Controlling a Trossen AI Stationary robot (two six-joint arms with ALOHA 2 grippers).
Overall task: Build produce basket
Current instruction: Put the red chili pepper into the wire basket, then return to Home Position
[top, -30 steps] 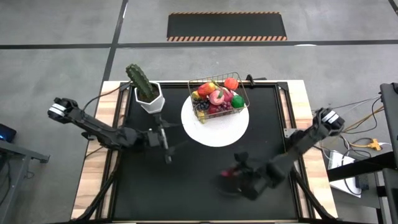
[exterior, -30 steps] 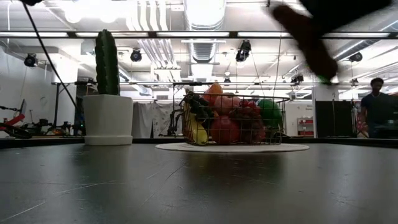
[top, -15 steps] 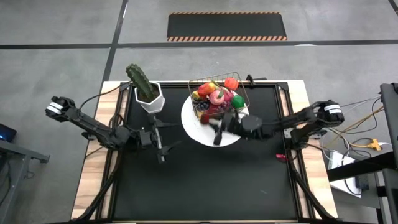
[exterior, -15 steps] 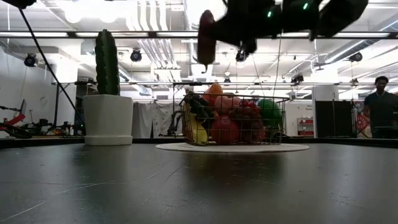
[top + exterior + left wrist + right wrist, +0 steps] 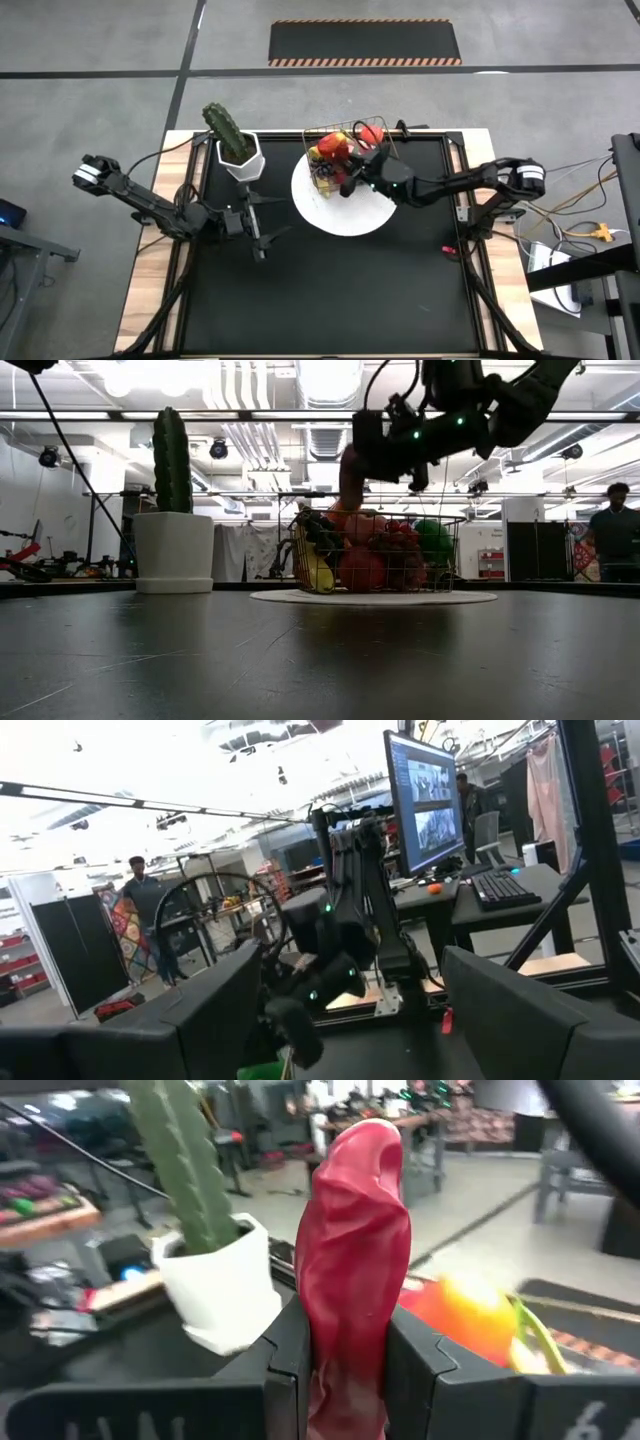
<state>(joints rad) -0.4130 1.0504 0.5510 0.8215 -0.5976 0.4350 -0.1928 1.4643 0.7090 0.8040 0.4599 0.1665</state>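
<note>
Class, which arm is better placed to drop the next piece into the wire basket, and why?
Right. Its tool grips a long red toy vegetable directly above the small wire basket; the left tool is open, off beside the white pot.

We see a green cactus standing upright in a white hexagonal pot near the back left of the black table mat. A round white plate lies just beside it to the right. Beyond the table, a person stands in the room at the far right, and a monitor sits on a desk with a keyboard.
</note>
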